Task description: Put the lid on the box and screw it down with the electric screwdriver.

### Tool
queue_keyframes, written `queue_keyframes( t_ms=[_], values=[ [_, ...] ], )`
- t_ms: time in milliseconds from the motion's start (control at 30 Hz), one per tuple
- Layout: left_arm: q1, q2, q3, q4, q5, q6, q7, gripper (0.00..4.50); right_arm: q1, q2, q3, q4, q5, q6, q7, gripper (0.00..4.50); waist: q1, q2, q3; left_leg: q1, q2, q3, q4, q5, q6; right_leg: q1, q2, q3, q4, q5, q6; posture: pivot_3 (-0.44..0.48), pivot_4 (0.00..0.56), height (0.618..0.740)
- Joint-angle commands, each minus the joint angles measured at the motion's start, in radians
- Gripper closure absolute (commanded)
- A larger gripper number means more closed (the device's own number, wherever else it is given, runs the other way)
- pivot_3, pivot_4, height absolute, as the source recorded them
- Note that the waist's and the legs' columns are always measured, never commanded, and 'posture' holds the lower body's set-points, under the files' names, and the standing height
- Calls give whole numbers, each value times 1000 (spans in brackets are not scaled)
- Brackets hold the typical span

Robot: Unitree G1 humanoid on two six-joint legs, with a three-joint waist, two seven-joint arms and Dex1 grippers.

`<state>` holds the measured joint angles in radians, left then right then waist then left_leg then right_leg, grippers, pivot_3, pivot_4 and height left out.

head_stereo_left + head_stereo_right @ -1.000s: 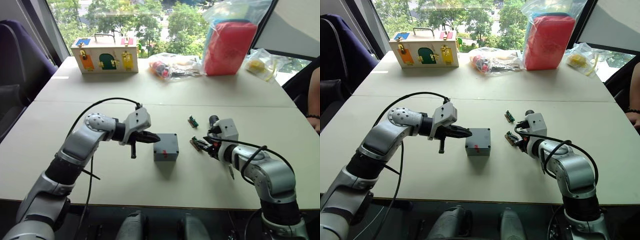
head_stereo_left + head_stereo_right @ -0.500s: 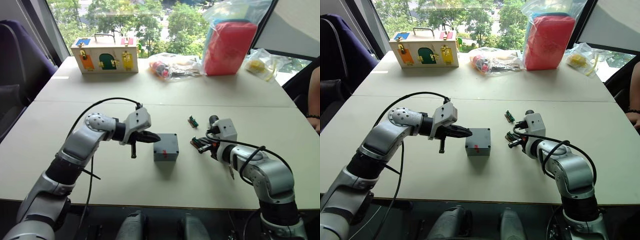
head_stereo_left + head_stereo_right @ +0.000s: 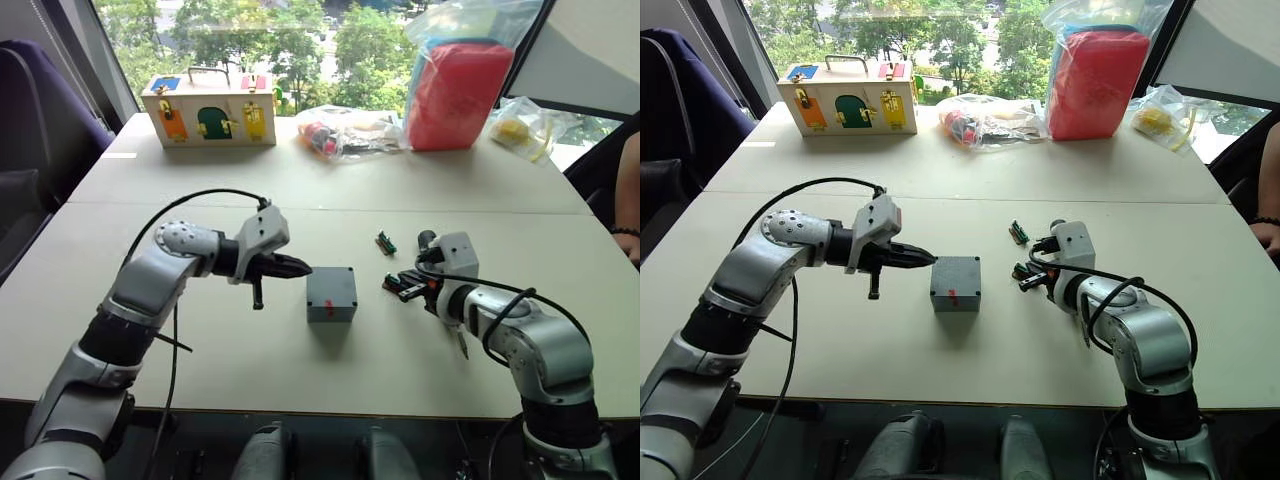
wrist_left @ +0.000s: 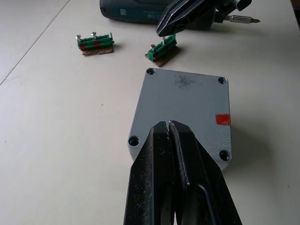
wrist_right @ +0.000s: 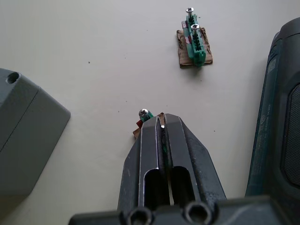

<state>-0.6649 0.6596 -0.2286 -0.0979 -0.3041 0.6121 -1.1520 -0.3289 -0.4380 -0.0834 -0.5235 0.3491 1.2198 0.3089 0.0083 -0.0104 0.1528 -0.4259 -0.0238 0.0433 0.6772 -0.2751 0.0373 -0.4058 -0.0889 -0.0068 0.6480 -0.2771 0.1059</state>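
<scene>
Black electric screwdriver flat, bit toward near edge

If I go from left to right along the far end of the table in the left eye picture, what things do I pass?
Wooden box → clear bag of small toys → big bag with the red case → small bag with yellow things.

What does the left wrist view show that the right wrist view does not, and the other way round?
Left wrist view: the lid top with four corner holes and a red mark, the electric screwdriver bit, shut left fingers. Right wrist view: the box side seam, right fingers shut above a green piece. Both: the grey box, two green pieces, the screwdriver body.
</scene>
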Motion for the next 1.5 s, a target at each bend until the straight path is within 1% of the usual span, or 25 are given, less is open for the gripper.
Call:
queue_keyframes(
  t_ms=[33,167,233,367,500,733,1233,1500],
  values=[
    [-11,19,49,-17,-35,16,-8,4500,-43,11,-37,-82,26,34,-17,4474,0,0,0,0,0,0,0,0,0,0,0,0,0,0,0,0,150,740],
    [12,46,80,-53,-82,62,-20,4500,-100,43,-30,-114,67,33,-4,4474,-3,0,0,0,0,0,0,0,0,0,0,0,0,0,0,0,150,740],
    [37,77,96,-83,-106,86,-31,4500,-117,63,-2,-124,94,7,22,4474,-8,0,0,0,0,0,-1,0,0,-1,0,0,0,0,0,0,150,740],
    [95,118,124,-134,-136,123,-14,4500,-104,71,93,-90,71,-92,45,4474,-21,0,0,0,0,0,-2,0,0,-1,-1,0,-1,0,0,0,150,740],
    [120,101,153,-163,-166,160,38,4500,-96,73,133,-59,59,-141,51,4474,-18,0,0,0,0,0,-2,0,0,-1,-1,0,-1,0,0,0,150,740],
    [144,84,162,-193,-188,182,97,4500,-99,55,170,-13,51,-185,68,4474,-22,0,0,0,0,0,-3,0,0,-1,-1,0,-1,0,0,0,150,740],
    [125,88,146,-193,-191,182,116,4500,-81,54,199,17,37,-199,68,4474,-21,1,0,0,0,0,-4,0,-1,-2,-2,0,-1,0,0,0,150,740],
    [107,78,139,-197,-198,189,121,4500,-79,64,203,35,31,-205,68,4474,-21,1,0,0,-1,0,-10,2,-4,-4,-4,0,-1,0,-1,0,150,740]
  ],
)
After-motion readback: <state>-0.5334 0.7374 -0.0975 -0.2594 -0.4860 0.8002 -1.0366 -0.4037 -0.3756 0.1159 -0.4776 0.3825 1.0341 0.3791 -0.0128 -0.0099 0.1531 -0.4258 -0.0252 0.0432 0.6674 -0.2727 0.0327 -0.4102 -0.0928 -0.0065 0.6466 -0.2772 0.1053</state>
